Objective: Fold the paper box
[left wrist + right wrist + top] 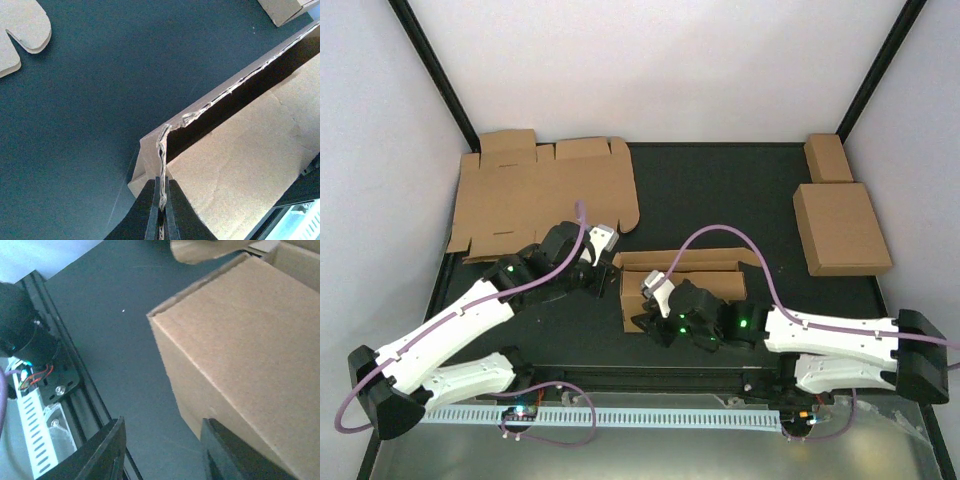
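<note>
The paper box (680, 278) stands half folded in the middle of the black mat, a brown cardboard shell with raised walls. My left gripper (608, 262) is at its left end. In the left wrist view that gripper (162, 182) is shut on the doubled cardboard edge of the box's end wall (163, 150). My right gripper (655, 312) sits at the box's near left corner. In the right wrist view it (162, 440) is open, with only mat between the fingers and its right finger (225, 445) close against the box's outer wall (250, 340).
A flat die-cut cardboard sheet (545, 195) lies at the back left; its rounded tabs (25, 30) show in the left wrist view. Two folded boxes, one large (840, 228) and one small (828, 157), rest at the right. A black rail (80, 390) runs along the near edge.
</note>
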Available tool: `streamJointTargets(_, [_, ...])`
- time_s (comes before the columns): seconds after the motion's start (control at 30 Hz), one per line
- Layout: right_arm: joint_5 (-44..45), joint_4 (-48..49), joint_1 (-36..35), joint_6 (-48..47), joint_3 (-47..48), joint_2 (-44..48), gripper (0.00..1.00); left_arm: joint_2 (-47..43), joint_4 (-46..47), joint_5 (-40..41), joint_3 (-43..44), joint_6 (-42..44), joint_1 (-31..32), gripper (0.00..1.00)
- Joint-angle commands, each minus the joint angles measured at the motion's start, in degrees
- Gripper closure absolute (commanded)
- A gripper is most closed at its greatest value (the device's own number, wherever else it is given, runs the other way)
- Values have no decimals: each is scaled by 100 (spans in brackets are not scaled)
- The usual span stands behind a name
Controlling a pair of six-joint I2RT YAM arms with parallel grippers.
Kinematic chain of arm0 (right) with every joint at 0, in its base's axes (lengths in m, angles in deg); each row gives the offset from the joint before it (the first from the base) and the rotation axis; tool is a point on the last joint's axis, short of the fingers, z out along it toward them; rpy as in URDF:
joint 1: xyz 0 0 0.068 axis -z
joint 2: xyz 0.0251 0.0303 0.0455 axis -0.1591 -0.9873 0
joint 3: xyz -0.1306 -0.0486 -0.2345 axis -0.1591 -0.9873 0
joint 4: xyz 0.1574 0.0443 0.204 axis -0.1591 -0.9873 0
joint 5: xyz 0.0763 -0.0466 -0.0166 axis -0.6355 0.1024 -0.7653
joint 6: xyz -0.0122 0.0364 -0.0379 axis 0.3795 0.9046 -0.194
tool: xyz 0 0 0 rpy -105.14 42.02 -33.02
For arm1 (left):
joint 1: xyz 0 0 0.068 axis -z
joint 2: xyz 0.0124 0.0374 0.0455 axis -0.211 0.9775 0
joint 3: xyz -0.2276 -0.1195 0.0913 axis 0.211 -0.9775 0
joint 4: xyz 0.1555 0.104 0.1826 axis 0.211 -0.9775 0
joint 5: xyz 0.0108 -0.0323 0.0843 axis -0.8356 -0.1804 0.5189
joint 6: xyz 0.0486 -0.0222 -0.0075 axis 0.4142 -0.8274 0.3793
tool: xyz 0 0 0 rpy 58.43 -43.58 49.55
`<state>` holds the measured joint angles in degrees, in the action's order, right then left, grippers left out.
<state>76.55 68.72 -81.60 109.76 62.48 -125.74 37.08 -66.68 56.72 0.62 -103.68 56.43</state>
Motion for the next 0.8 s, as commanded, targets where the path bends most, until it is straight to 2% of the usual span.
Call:
streamJointTargets(0.0, [373, 496, 101, -123, -78, -179, 60, -54, -37, -159, 209, 60, -19, 98])
streamJointTargets(0.27, [471, 771, 557, -138, -38, -475, 74, 21, -153, -278, 249, 94, -22, 98])
streamJointTargets(0.57, [305, 739, 638, -256, 108, -557, 75, 267, -147, -486, 302, 63, -21, 98])
streamJointTargets(0.77, [42, 458, 635, -322, 148, -178, 73, 255, -149, -296, 319, 116, -22, 98])
